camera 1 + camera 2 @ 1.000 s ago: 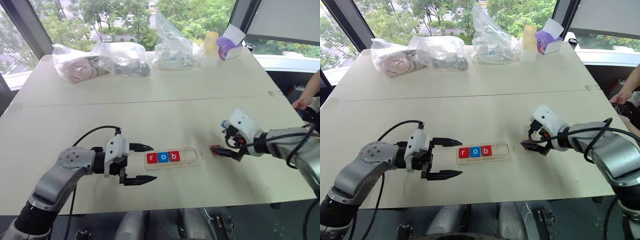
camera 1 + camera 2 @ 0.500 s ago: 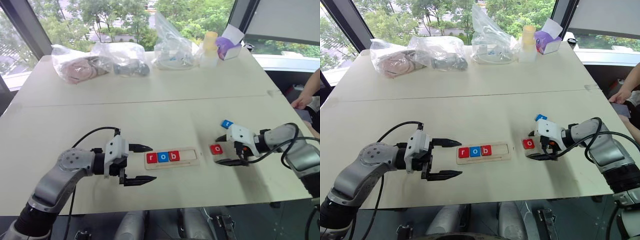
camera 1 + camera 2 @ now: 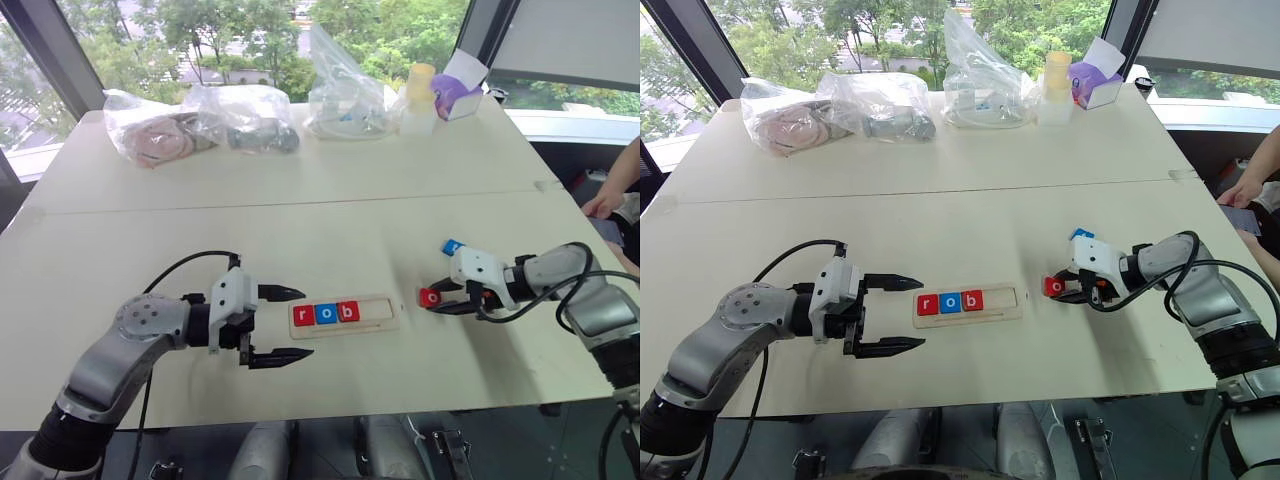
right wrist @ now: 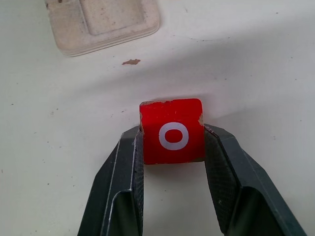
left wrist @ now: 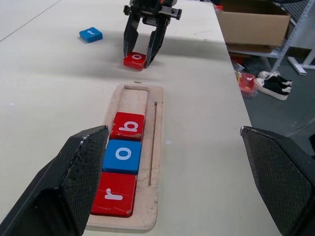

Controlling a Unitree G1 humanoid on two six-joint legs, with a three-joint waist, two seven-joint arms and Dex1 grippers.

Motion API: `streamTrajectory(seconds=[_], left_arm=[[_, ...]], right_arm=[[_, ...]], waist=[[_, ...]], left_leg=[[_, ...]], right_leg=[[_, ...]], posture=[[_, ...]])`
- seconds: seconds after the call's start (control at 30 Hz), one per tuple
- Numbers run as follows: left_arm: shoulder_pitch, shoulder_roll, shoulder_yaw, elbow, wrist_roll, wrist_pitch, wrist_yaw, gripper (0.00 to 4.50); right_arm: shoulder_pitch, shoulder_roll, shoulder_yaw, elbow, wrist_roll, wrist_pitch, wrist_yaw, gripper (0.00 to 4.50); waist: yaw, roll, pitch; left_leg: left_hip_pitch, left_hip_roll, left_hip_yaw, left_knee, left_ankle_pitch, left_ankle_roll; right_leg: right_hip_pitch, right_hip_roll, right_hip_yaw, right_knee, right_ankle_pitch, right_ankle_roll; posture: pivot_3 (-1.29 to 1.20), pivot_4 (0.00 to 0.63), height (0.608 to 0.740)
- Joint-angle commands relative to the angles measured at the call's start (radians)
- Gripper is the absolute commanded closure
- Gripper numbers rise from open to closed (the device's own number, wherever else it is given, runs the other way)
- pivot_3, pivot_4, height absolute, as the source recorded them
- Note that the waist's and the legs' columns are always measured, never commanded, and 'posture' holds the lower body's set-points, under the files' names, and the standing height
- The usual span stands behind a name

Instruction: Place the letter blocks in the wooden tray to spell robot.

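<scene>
Left hand (image 3: pixel 278 324) gapes wide; right hand (image 4: pixel 172 142) is clamped tight, angled downward.

tray (image 3: pixel 345 314): holds r, o, b | red o block (image 4: pixel 172 131): claw-pinched | blue block (image 3: pixel 453 245): loose on table

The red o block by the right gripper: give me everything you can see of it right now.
The red o block is a small square tile, glossy red with a white lowercase o on its top face and slightly chipped corners. It lies flat on the pale table, letter up, just beyond the empty right-hand end of the wooden tray, not touching it. The right gripper is shut on it, one black finger pressed against each opposite side. Whether it has left the tabletop cannot be told.
</scene>
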Motion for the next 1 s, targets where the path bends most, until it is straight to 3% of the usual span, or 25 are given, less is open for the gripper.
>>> streamTrajectory(seconds=[0.03,0.4,1.0], left_arm=[[-0.003,0.006,0.017,-0.029,-0.005,-0.009,0.003,0.0],[-0.021,0.005,0.011,-0.02,-0.007,-0.01,-0.011,0.0],[-0.001,0.007,0.021,-0.041,-0.012,-0.002,0.008,0.0]], right_arm=[[-0.047,0.027,-0.031,-0.148,0.035,0.098,-0.016,3.36],[-0.052,0.087,0.071,-0.413,0.039,0.303,-0.019,3.36],[-0.083,0.161,0.139,-0.332,-0.057,0.256,-0.076,3.36]], waist=[[-0.003,0.0,0.0],[0.004,0.0,0.0],[0.002,0.0,0.0]], left_leg=[[0.0,0.0,0.0,0.0,0.0,0.0],[-0.001,-0.001,-0.001,0.0,0.0,0.0],[-0.001,0.0,-0.001,0.0,0.0,0.0]], right_leg=[[-0.001,0.0,0.0,0.0,0.0,0.0],[-0.001,-0.001,0.0,0.0,0.0,0.0],[-0.001,0.0,0.0,0.0,0.0,0.0]], posture=[[0.0,0.15,0.74],[0.0,0.15,0.74],[0.0,0.15,0.74]])
